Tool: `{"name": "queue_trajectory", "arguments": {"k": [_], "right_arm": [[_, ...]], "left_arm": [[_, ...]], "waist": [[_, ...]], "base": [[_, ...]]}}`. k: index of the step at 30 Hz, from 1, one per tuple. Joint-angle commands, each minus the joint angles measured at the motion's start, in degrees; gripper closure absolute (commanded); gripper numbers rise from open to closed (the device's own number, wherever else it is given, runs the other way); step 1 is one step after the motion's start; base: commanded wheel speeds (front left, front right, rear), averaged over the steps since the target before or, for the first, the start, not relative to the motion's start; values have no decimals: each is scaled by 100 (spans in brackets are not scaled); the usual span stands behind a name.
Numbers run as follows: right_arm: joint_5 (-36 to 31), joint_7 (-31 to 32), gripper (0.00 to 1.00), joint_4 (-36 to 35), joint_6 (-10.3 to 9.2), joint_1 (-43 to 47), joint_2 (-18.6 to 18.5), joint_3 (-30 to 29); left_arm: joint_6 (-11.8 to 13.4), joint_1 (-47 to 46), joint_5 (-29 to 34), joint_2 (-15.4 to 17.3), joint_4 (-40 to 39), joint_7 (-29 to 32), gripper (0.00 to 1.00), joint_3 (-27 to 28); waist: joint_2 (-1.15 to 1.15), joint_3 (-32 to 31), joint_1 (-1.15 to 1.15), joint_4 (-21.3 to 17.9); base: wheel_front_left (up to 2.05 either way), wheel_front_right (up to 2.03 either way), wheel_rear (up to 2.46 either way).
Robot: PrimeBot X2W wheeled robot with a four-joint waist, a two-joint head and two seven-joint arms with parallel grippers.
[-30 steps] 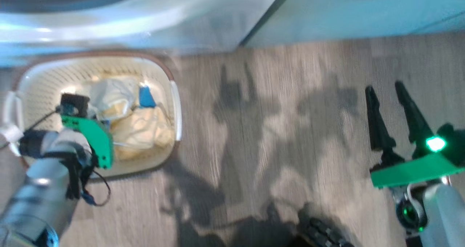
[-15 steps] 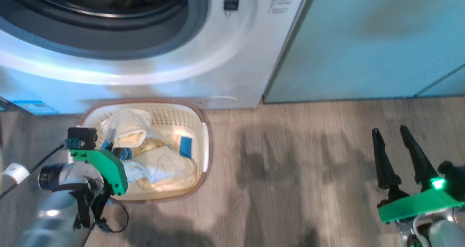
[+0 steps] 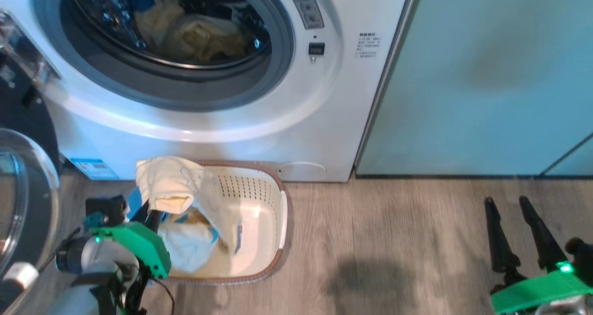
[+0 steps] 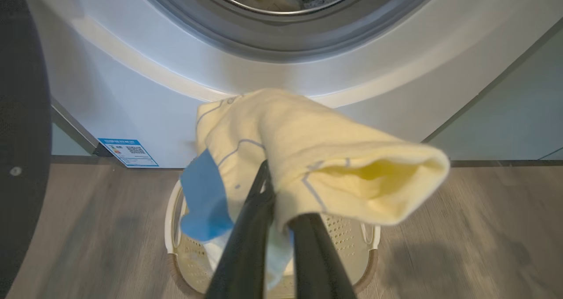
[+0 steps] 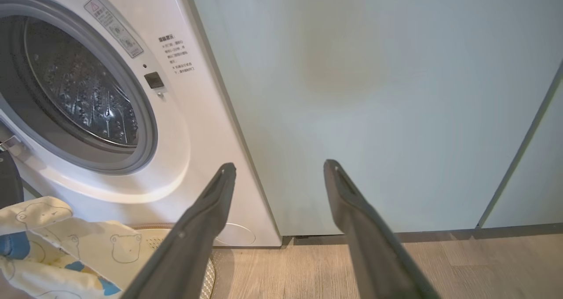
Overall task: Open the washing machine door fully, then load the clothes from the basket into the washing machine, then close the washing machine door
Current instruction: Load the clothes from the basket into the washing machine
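Pale-yellow garment point(image 4: 316, 158), blue patch on one side and thin outline print, is clamped in the left pincer point(image 4: 275, 202). Both dark fingers point(image 4: 246, 246) are pinched together on the cloth, and the fabric drapes over the right one's tip and hides it. The garment is held up above the basket point(image 3: 279, 213), at its left end. A lower fold hangs down toward the inside, and I cannot tell whether it touches the pile.

The cream basket has a brown rim and perforated walls. It sits on the grey wood floor point(image 3: 394, 241), just in front of the washing machine point(image 3: 324, 120) and below the drum opening. More clothes point(image 3: 187, 250) lie in its left half, pale with blue bits. The right half of the basket's bottom is bare.

The washing machine door point(image 3: 28, 185) stands open, swung out to the left, with its black rim and glass bowl at the left edge of the head view. The grey rubber ring point(image 3: 278, 74) and steel drum point(image 5: 83, 92) are exposed. A yellowish bundle point(image 3: 204, 34) is already lying inside the drum. A blue label sticker point(image 4: 128, 151) sits low on the machine front, left of the basket.

The right pincer point(image 3: 506, 203) is spread wide and holds nothing. It is over bare floor, well apart from the basket on the right, and its fingers point toward the pale green cabinet panel point(image 3: 486, 74) beside the machine.
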Motion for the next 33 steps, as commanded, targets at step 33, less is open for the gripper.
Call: {"name": "queue_trajectory", "arguments": {"k": [33], "right_arm": [[89,-55,0,-195,22,201,-119,120]], "left_arm": [[93,795,136,223,-2739,482,100,1286]], "waist": [[-1,-396,1,60]], "base": [[0,0,0]]}}
